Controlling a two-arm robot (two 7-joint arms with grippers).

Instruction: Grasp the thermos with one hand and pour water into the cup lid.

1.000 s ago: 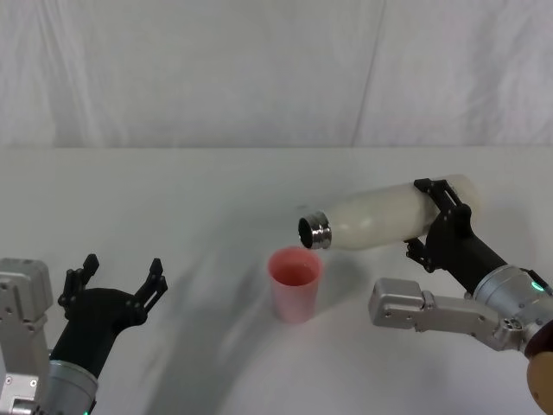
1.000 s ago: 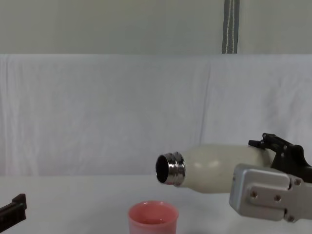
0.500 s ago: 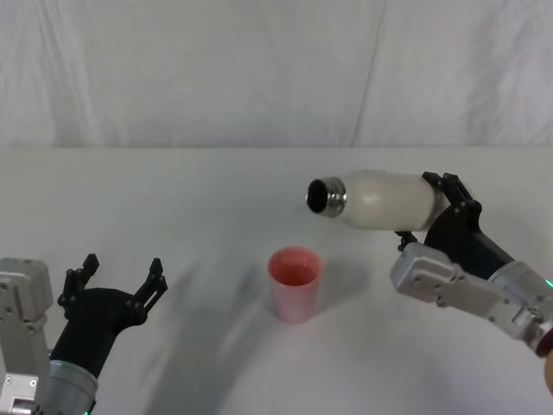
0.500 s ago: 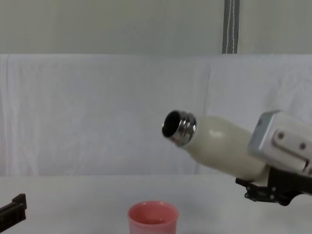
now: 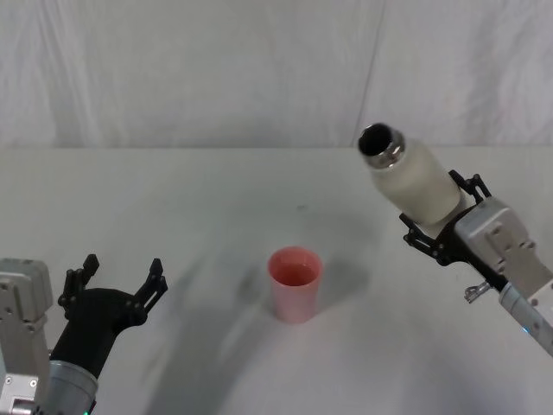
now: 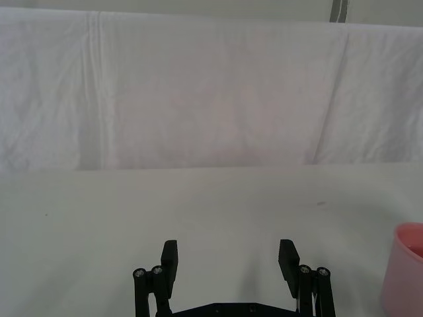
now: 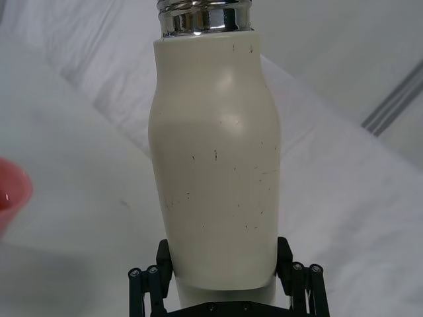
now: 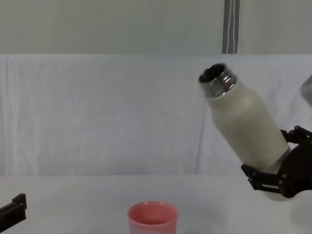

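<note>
The cream-white thermos (image 5: 413,175) (image 8: 245,127) (image 7: 215,152) is held in the air at the right, tilted with its steel neck up and toward the left. My right gripper (image 5: 442,220) (image 8: 276,171) (image 7: 225,274) is shut on its lower body. The pink cup lid (image 5: 295,283) (image 8: 153,218) stands upright on the table, left of and below the thermos; its rim also shows in the left wrist view (image 6: 404,276) and the right wrist view (image 7: 10,195). My left gripper (image 5: 121,278) (image 6: 229,263) rests open at the near left, holding nothing.
A white table (image 5: 216,199) runs back to a white cloth backdrop (image 5: 259,69). A grey vertical pole (image 8: 230,27) rises behind the cloth.
The right gripper has swung the thermos up and to the right, from lying almost level with its mouth over the cup lid to a slant with its mouth up and to the left. The left arm has not moved.
</note>
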